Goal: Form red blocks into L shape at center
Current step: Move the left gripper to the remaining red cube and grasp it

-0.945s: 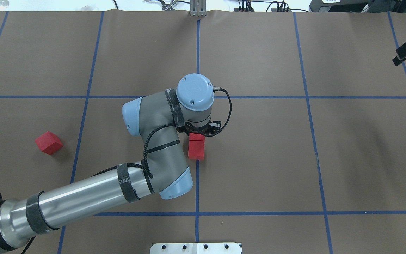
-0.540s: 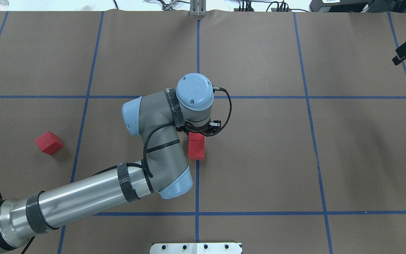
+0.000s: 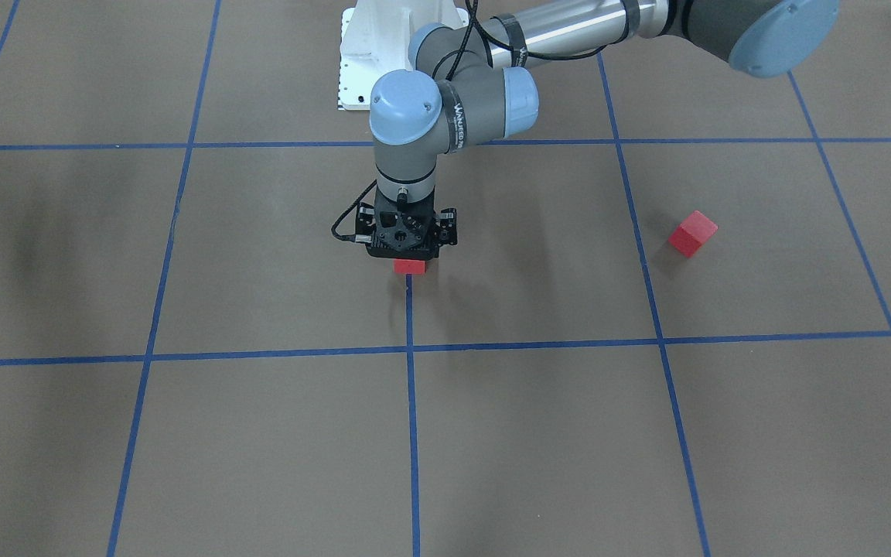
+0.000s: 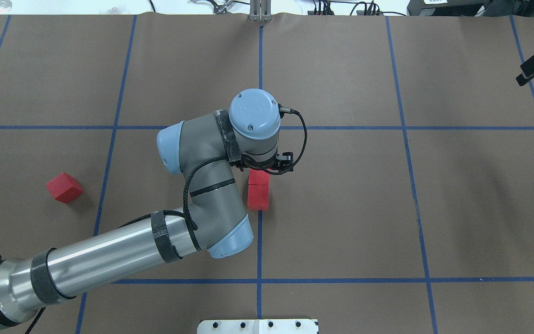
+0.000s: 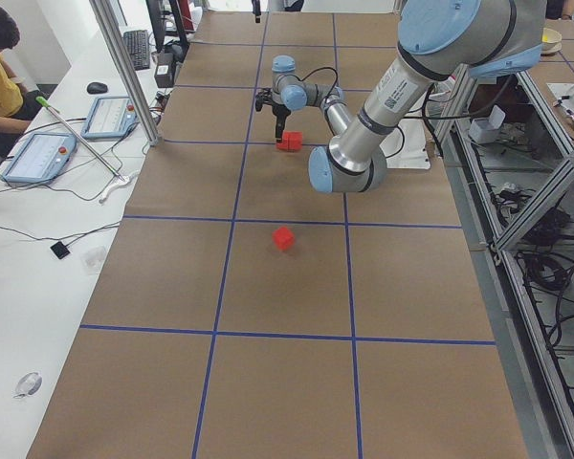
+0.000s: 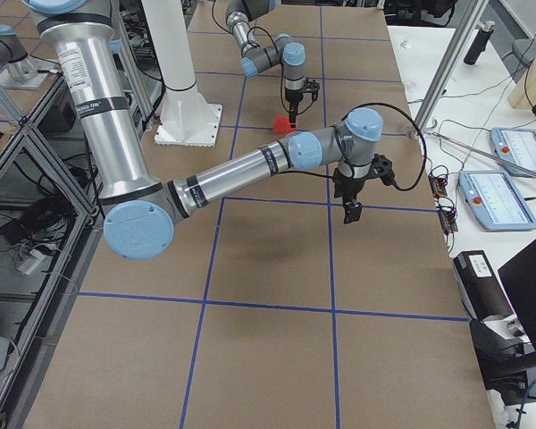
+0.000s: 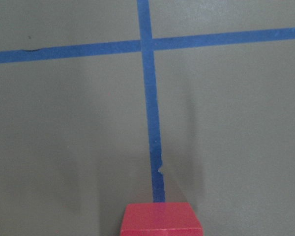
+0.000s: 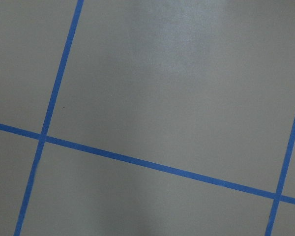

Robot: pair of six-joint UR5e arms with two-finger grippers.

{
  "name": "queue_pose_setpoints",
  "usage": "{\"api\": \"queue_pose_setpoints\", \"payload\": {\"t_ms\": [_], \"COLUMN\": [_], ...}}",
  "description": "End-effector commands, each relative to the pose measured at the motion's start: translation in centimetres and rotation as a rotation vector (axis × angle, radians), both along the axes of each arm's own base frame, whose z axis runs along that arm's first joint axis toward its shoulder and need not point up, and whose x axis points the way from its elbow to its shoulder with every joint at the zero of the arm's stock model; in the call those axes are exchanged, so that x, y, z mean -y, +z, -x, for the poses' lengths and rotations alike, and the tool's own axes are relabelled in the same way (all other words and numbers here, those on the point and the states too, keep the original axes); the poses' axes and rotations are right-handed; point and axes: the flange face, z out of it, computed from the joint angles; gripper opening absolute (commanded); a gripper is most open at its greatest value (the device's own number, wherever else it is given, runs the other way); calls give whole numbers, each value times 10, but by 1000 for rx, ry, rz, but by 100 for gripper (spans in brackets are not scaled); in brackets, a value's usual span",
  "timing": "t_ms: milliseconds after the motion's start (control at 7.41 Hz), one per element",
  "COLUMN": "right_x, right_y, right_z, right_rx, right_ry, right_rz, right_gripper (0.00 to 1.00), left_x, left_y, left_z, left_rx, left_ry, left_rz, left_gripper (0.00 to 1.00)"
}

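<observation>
Red blocks point(image 4: 258, 188), two of them, sit face to face at the center point(image 4: 304, 185) of the brown-papered table, straddling the blue tape line point(image 4: 259, 241) that splits that square. Together they make a short bar. Its long axis runs along the tape, from the robot's side toward the far edge, and its faces sit square to the grid.

That looks like the long leg of the L, so I judge the task about two-thirds done. The third cube point(image 4: 64, 187) lies well apart on the robot's left, one grid square over, turned cornerwise to the tape. It needs fetching, squaring up and setting against the side of one end block to form the foot.

The left gripper point(image 3: 408, 255) points straight down over the bar's far block. The wrist hides its fingers, so I cannot tell whether the jaws are apart or clamped. The right gripper point(image 6: 349, 214) hangs over bare table far to the right, and its jaws are likewise too unclear to call.
</observation>
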Motion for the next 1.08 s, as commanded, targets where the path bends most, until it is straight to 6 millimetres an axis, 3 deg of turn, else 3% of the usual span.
{"api": "queue_pose_setpoints", "payload": {"t_ms": [0,270,675,945], "right_x": [0,0,-1,-2], "right_y": [1,1,2,2], "right_z": [0,0,0,0], "right_rx": [0,1,1,1], "right_ry": [0,-1,-1,-1], "right_rz": [2,1,2,2], "right_gripper": [100,100,100,100], "left_x": [12,33,36,10], "left_y": [27,114,242,319], "left_z": [58,160,284,336], "left_rx": [9,12,119,104], "left_ry": [66,214,410,448], "left_rz": [-73,-148,-399,-469], "left_gripper": [99,99,99,100]}}
